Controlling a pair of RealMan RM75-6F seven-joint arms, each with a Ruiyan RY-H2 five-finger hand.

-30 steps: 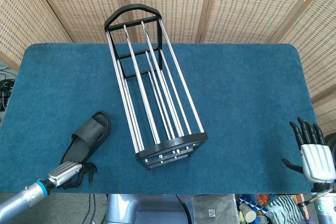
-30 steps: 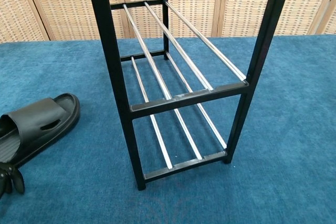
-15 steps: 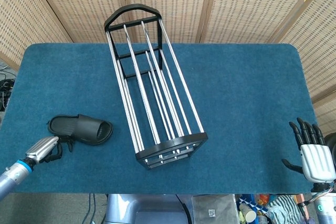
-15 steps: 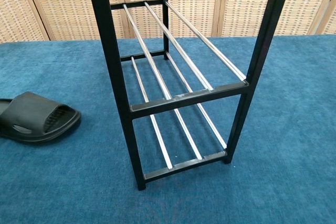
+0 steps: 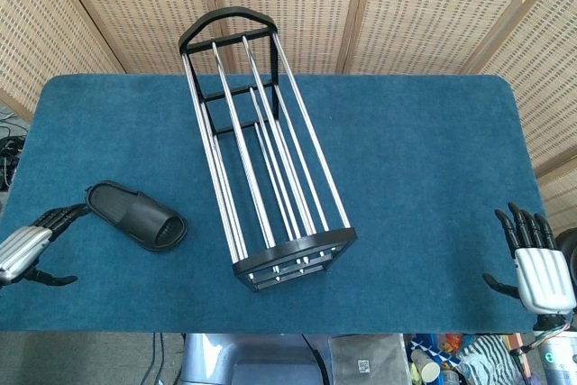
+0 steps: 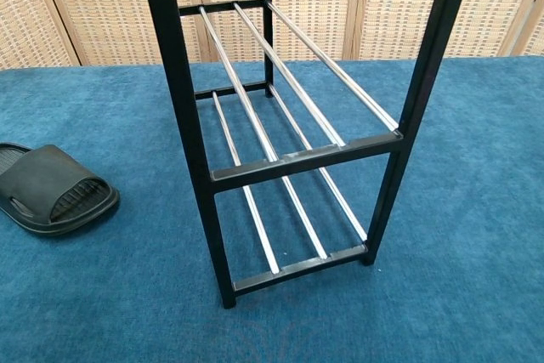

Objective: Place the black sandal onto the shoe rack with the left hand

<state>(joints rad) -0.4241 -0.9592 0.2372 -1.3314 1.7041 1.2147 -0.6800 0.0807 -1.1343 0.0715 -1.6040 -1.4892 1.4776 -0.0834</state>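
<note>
The black sandal (image 5: 135, 215) lies flat on the blue table, left of the rack, its toe end pointing toward the rack; the chest view shows the sandal (image 6: 49, 190) at the left edge. The black shoe rack (image 5: 260, 143) with chrome rails stands mid-table, and its three shelves (image 6: 285, 125) carry nothing. My left hand (image 5: 29, 245) sits at the table's left edge, fingers spread, fingertips just short of the sandal's heel, holding nothing. My right hand (image 5: 537, 264) hovers off the table's right front corner, fingers spread and empty. Neither hand shows in the chest view.
A blue cloth covers the table (image 5: 415, 160). Woven screen panels (image 5: 297, 6) stand behind it. Clutter lies on the floor below the front edge (image 5: 433, 358).
The sandal has swung round on the table from pointing up-right to lying toe toward the rack. My left hand let go of it and drew back to the left edge with fingers spread.
</note>
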